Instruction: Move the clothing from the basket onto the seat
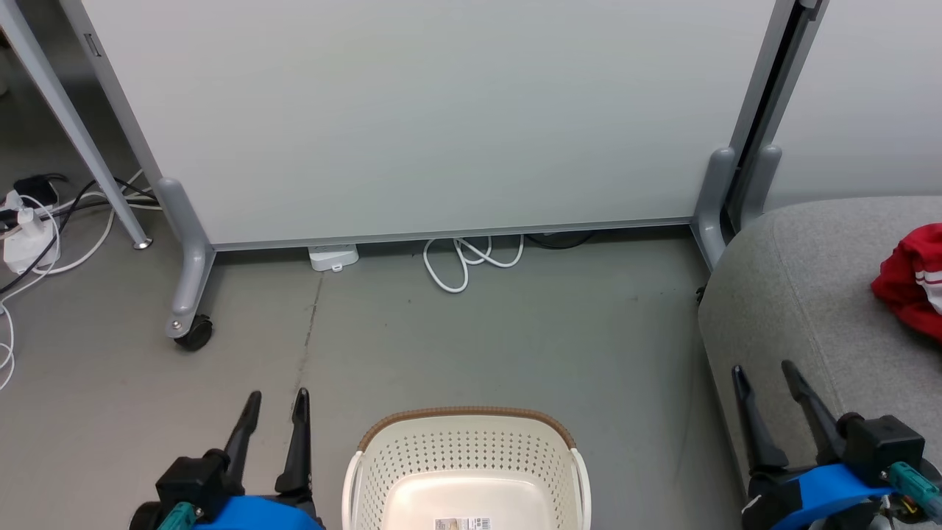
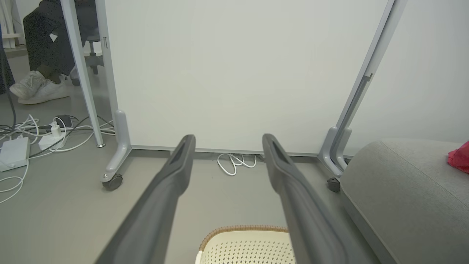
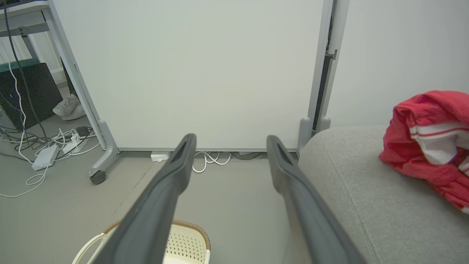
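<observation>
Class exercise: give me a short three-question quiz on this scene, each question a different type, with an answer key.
1. True or false: the red garment lies in the basket.
2. Choose: the left pincer and right pincer are A) open, B) shut on cloth, C) shut empty.
3. Fill in: the sofa stands to the robot's ___ of the basket.
Key: 1 false (on the sofa); 2 A; 3 right.

Ahead of the jaws, a pale wheeled partition panel [image 1: 427,118] stands on the grey floor [image 1: 515,338]. A white cable [image 1: 471,261] coils beneath it, and a white power adapter [image 1: 28,246] lies far to their left.
</observation>
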Controlling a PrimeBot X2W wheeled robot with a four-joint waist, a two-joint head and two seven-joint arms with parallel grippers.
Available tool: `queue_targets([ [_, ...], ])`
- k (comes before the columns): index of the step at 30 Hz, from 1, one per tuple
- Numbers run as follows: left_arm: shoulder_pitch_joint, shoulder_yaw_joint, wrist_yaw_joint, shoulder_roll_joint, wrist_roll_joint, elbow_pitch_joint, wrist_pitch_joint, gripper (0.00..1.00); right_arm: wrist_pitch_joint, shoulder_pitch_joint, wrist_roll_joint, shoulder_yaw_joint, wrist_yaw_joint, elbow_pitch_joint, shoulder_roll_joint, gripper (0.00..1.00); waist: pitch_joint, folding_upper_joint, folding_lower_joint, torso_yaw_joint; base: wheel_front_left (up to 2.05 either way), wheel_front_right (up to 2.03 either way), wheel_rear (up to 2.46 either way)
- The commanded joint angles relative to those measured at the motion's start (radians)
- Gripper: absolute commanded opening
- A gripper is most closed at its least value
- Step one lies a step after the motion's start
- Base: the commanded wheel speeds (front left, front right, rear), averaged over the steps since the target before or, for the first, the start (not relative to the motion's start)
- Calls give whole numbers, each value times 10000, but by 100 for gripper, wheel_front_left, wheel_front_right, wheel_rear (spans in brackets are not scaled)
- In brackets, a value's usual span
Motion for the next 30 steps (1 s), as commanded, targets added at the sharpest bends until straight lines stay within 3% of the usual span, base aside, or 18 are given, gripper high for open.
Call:
queue_targets([
  [1, 32, 0, 0, -16, -8, 53, 14, 0, 5, 3, 7, 0, 0, 65, 8, 0, 0, -1, 0, -1, 0, 0, 0],
  [7, 473, -3, 0, -127, -25, 573, 76, 0, 17, 207, 36, 11, 0, 632, 104, 0, 3, -1, 0, -8, 0, 0, 0],
  [30, 53, 647, 77, -224, -3708, 33, 1111, 0, 788, -204, 4102, -221, 0, 660, 211, 0, 62, -1, 0, -116, 0, 0, 0],
])
